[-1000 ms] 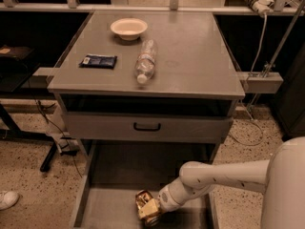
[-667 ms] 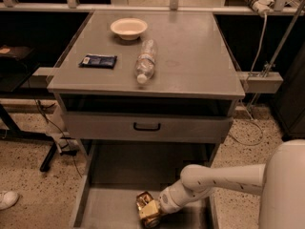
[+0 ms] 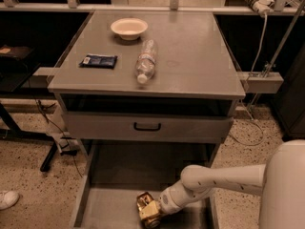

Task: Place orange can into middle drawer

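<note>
The orange can [image 3: 147, 209], dented and shiny gold, is at the front of the open middle drawer [image 3: 107, 206], a wide shallow grey tray pulled out below the cabinet. My gripper [image 3: 151, 213] reaches in from the right on a white arm and is opening around the can, which is tilted, low over the drawer floor near its front edge. The lower end of the can is cut off by the bottom of the view.
A grey drawer front with a black handle [image 3: 147, 126] is above the open drawer. On the cabinet top lie a clear water bottle [image 3: 145, 61], a white bowl [image 3: 128, 28] and a dark blue packet [image 3: 98, 60]. Cables hang at the right [image 3: 259, 56].
The arm has barely moved, and the can is still in about the same place inside the drawer. Nothing on the cabinet top has moved.
</note>
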Motion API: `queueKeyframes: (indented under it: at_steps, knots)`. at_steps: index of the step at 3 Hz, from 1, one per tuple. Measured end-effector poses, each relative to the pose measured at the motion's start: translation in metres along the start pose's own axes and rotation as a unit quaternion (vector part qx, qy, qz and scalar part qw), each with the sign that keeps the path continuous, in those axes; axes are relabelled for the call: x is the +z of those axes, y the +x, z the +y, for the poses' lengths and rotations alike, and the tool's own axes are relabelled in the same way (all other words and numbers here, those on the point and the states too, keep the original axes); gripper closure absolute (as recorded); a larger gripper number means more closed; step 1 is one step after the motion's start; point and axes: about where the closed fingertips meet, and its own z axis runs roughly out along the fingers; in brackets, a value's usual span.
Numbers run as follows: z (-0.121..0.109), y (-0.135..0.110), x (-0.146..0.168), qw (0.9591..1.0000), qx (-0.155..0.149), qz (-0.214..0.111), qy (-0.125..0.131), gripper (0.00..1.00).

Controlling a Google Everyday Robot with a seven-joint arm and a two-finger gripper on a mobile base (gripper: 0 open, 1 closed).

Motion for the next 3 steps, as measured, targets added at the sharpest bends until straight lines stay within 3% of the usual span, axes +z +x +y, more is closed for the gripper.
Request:
queueKeyframes:
  at_steps: [2, 3]
  knots:
    - [0.0, 0.0, 0.0, 1.0, 0.0, 0.0, 0.0, 0.11]
    - [0.0, 0.0, 0.0001, 1.0, 0.0, 0.0, 0.0, 0.0]
